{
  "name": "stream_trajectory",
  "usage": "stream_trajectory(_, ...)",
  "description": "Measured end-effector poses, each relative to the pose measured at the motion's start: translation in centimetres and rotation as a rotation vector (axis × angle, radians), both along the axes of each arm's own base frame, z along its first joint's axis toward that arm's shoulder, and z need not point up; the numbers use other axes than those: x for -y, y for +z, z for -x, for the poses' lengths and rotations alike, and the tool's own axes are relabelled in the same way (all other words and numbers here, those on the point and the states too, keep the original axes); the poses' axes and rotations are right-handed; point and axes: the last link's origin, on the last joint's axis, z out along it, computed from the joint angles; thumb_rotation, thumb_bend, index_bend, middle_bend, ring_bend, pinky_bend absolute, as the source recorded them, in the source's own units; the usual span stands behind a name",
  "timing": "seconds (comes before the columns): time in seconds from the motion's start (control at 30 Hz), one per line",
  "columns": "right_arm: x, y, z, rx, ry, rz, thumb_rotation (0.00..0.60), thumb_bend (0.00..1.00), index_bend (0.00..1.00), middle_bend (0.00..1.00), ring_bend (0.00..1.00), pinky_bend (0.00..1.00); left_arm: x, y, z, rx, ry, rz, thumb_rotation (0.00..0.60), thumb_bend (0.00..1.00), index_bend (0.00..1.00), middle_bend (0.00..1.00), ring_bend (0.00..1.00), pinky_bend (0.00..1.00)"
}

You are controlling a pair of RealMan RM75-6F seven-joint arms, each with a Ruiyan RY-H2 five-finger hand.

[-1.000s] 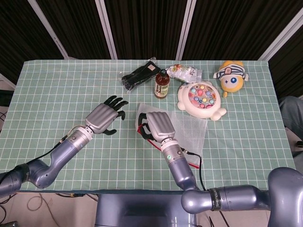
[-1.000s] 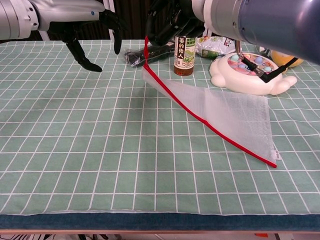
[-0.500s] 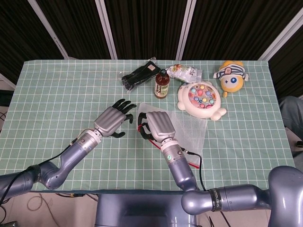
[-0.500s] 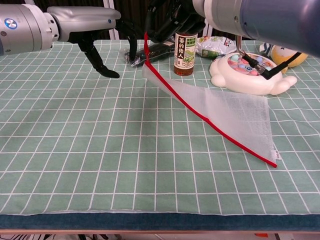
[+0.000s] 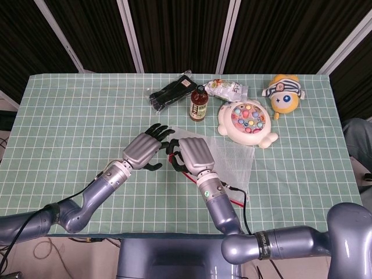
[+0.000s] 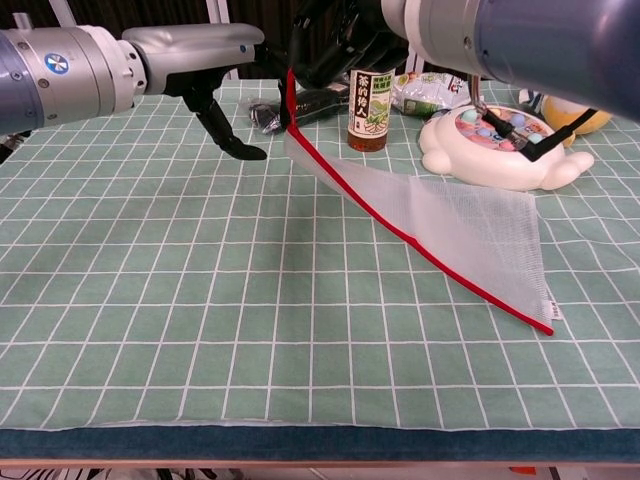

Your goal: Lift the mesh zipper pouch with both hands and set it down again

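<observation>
The mesh zipper pouch (image 5: 233, 158), white with a red zipper edge (image 6: 430, 258), lies mid-table with its left corner raised off the cloth. My right hand (image 5: 195, 153) grips that raised corner from above; in the chest view it (image 6: 345, 40) sits at the top edge with the red edge hanging from it. My left hand (image 5: 146, 149) hovers just left of the raised corner with its fingers spread and nothing in them. Its thumb (image 6: 232, 138) points down above the cloth. Whether its fingertips touch the pouch I cannot tell.
Behind the pouch stand a brown bottle (image 5: 199, 103), a white fishing-game toy (image 5: 247, 122), a pair of black gloves (image 5: 169, 95), a snack packet (image 5: 228, 88) and a yellow plush toy (image 5: 283, 93). The green checked cloth (image 6: 200, 300) covers the table.
My left hand has moved right across the table, closing up to the pouch's raised corner. The right hand and the pouch have stayed as they were.
</observation>
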Motion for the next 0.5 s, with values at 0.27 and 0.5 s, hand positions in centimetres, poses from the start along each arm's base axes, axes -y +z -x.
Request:
stream_trajectory(0.27,-0.1,0.1,-0.1,-0.001,0.001,0.000,0.600,0.58,0.59,1.00,1.00,1.00,0.4,-0.8,-0.4,0.020,-0.005,0.016,0.600,0.26,0.48,0.10,0.00,0.05)
stream_trajectory(0.5,0.0,0.0,-0.1,-0.004,-0.002,0.001,0.600,0.58,0.59,1.00,1.00,1.00,0.6,-1.3,-0.9,0.057,-0.010,0.018,0.600,0.29,0.51,0.10,0.00,0.05)
